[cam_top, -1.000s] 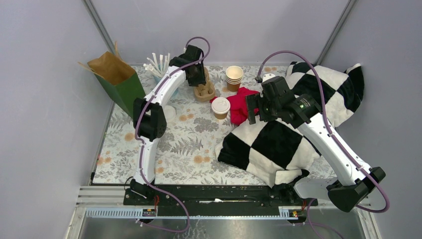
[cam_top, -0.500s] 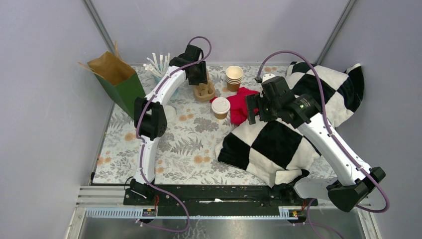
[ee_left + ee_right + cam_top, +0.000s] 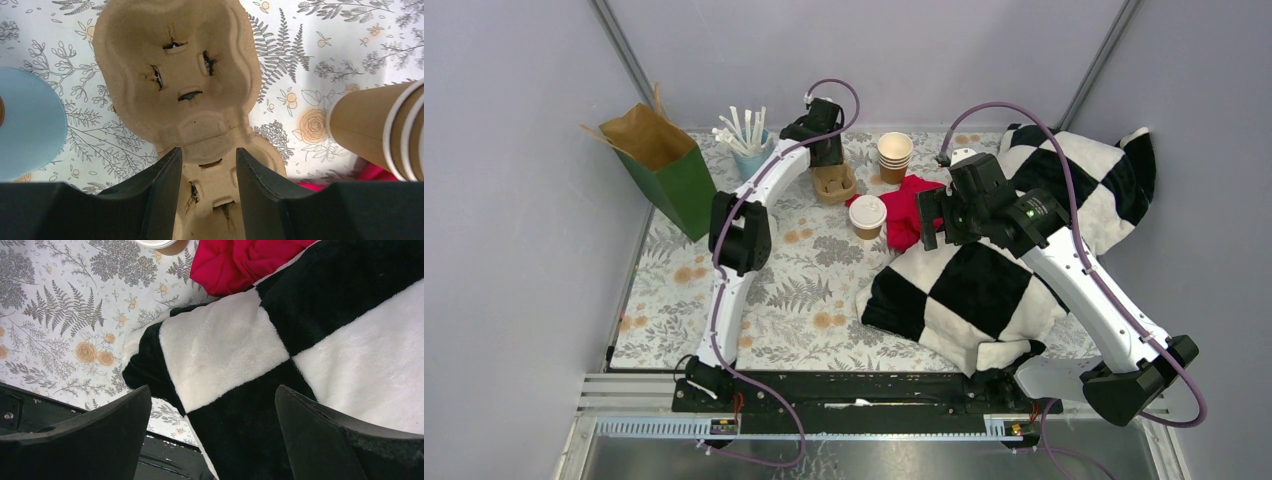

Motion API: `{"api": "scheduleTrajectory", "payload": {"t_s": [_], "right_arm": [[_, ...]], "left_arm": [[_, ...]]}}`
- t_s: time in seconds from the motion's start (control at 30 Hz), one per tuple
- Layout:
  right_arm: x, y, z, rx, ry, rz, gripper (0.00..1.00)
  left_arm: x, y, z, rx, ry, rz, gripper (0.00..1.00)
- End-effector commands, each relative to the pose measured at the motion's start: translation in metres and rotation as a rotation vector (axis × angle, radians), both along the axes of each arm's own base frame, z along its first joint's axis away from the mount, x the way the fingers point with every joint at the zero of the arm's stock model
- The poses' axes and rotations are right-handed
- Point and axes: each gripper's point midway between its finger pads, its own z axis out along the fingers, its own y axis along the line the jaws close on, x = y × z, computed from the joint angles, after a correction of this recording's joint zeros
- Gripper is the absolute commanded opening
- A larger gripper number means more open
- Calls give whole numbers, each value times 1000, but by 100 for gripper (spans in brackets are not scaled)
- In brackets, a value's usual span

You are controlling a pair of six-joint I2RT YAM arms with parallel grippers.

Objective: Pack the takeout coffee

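The takeout coffee (image 3: 867, 215), a brown paper cup with a white lid, stands upright mid-table beside a red cloth (image 3: 906, 208). Only its edge (image 3: 165, 244) shows at the top of the right wrist view. My left gripper (image 3: 828, 158) hovers at the back over a pulp cup carrier (image 3: 835, 183). In the left wrist view the gripper (image 3: 207, 165) stands open, its fingers (image 3: 167, 185) straddling the carrier's (image 3: 175, 75) near end. My right gripper (image 3: 932, 218) hangs wide open and empty to the right of the coffee, and in its own view the gripper (image 3: 212, 392) is above the checkered blanket (image 3: 300, 340).
A green paper bag (image 3: 664, 165) stands open at the back left. A blue cup of straws (image 3: 746, 138) and a stack of lidless cups (image 3: 894, 155) flank the carrier. The black-and-white blanket (image 3: 984, 285) covers the table's right side.
My left arm has shifted toward the back and right, and its jaws have widened over the carrier. The carrier, the coffee and the right arm have stayed put.
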Motion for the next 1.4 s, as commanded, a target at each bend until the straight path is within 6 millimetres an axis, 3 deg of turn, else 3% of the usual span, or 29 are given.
{"api": "scheduleTrajectory", "payload": {"t_s": [0.0,0.63,0.8,1.03,1.3,1.37], "right_arm": [[-3,-3,7,7,-4,-3,100],[-1,-6,7,-14,-9,2,100],[-2,-7,8,-17,-13,0,100],[-1,-5,7,-12,-10,1,100],[-2,-5,7,-8,-8,-3,100],[-2,-5,6,-7,-7,-6,100]], "left_arm": [[21,-1,28,70,-144,50,47],[21,4,2,95,-115,137,52],[21,5,-1,96,-111,140,45],[25,9,19,108,-152,152,34],[18,7,74,35,-213,161,19],[15,9,77,24,-220,163,16]]}}
